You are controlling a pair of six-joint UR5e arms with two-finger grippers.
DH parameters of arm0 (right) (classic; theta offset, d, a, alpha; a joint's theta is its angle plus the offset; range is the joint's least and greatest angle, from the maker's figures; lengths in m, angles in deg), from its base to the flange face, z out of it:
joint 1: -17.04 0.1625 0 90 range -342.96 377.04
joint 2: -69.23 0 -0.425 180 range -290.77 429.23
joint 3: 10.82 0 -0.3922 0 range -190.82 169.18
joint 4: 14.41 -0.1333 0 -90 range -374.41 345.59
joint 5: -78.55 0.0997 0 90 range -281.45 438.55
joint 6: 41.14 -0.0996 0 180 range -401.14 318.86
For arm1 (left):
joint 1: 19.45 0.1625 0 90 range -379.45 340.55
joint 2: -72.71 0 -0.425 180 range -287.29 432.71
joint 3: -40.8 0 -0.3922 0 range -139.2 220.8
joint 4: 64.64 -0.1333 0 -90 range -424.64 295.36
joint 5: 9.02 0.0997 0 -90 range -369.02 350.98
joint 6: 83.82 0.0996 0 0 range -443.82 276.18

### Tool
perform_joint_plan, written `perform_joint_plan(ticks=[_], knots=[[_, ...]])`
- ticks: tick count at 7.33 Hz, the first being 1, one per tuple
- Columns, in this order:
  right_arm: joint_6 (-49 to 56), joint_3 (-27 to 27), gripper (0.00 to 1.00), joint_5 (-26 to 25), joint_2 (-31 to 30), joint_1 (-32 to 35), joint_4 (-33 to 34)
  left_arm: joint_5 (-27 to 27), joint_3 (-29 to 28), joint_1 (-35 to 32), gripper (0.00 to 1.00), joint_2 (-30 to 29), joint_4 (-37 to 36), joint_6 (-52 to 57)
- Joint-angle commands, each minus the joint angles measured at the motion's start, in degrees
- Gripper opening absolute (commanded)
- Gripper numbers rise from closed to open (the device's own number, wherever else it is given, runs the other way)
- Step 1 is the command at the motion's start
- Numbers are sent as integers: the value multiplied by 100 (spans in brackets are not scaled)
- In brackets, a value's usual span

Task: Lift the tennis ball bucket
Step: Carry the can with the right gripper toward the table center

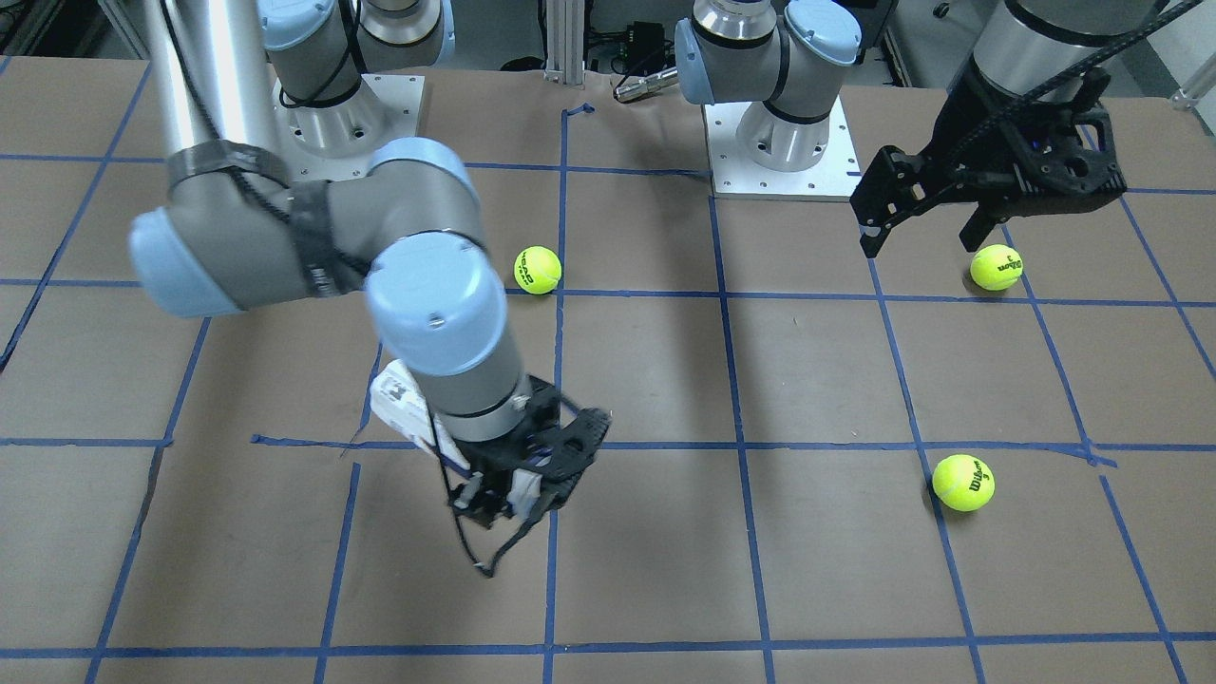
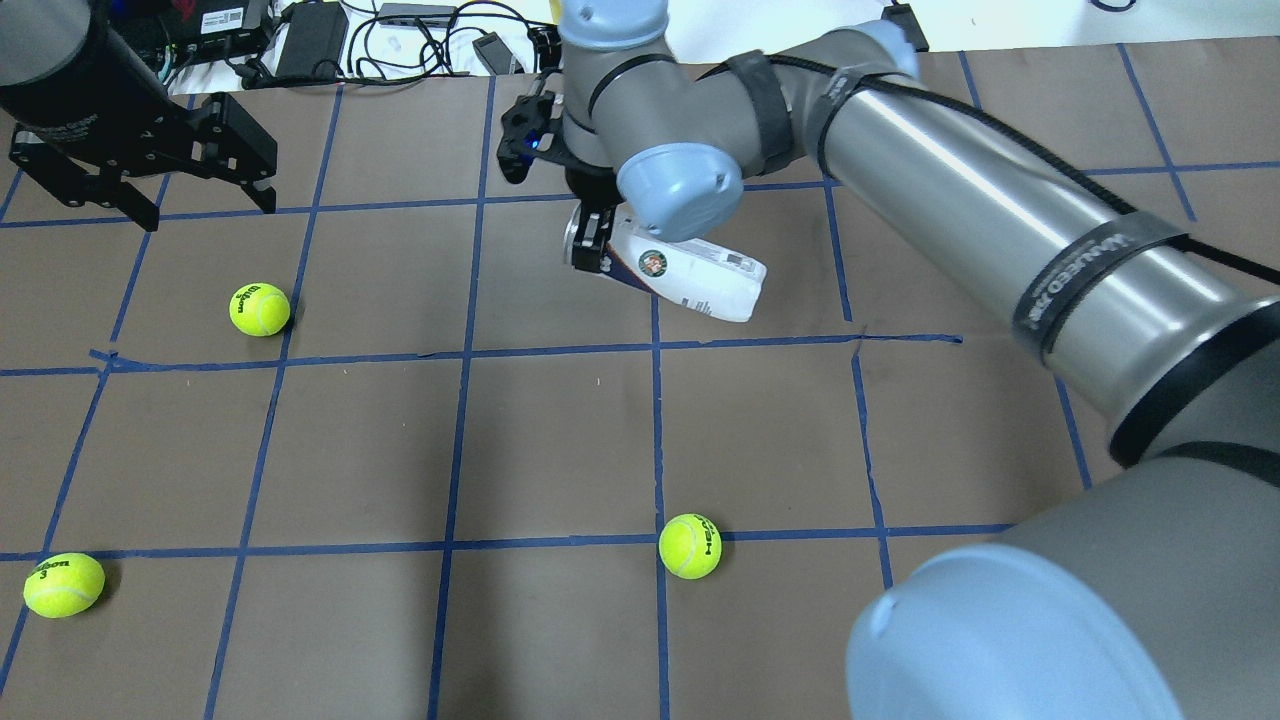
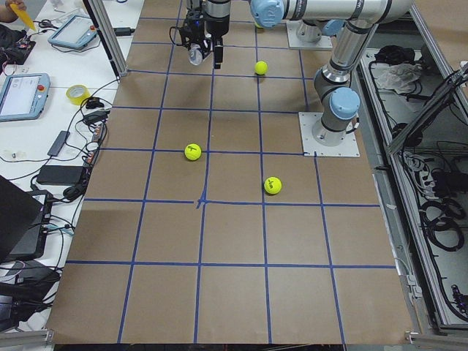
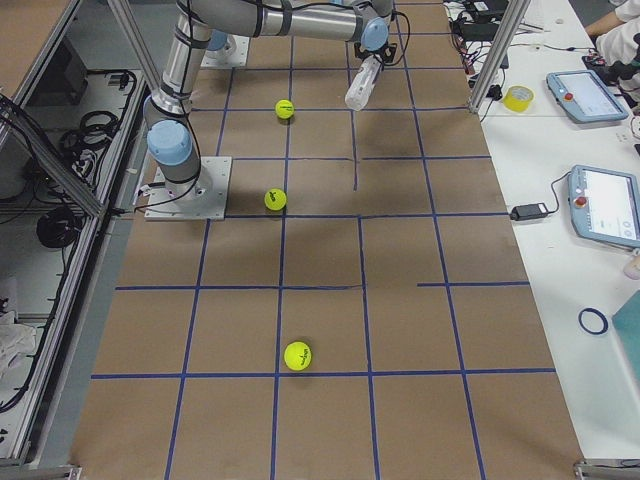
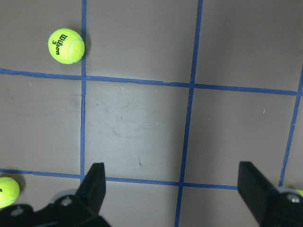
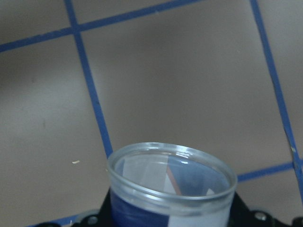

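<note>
The tennis ball bucket [image 2: 700,283] is a clear tube with a white-and-navy label and a round emblem. My right gripper [image 2: 592,243] is shut on its far end and holds it tilted above the table. In the front-facing view the gripper [image 1: 510,494] points down, and the tube's white end [image 1: 399,404] sticks out behind the wrist. The right wrist view shows the tube's clear rim [image 6: 171,177] over the brown table. My left gripper [image 2: 207,205] is open and empty above the far left of the table, and its fingertips [image 5: 94,187] stand wide apart.
Five yellow-green tennis balls lie on the brown, blue-taped table: one [image 2: 260,309] near my left gripper, one [image 2: 64,584] at the near left, one [image 2: 690,545] in the near middle, two at the near right. Cables and boxes [image 2: 310,30] lie beyond the far edge.
</note>
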Motion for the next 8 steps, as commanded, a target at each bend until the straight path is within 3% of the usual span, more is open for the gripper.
perform_joint_plan(ticks=[1, 2, 4, 6, 8], knots=[[1092, -6, 43, 34, 421, 524, 633, -29, 34, 341, 100, 18, 10, 109], [1324, -15, 66, -43, 475, 664, 661, -73, 78, 465, 100, 27, 1, 310], [1686, -42, 67, -446, 493, 648, 582, -38, 78, 458, 100, 35, 1, 321], [1959, -50, 100, -475, 590, 640, 713, -20, 78, 458, 100, 36, 9, 321], [1916, 2, 100, -458, 485, 395, 600, -11, 79, 466, 100, 36, 9, 321]])
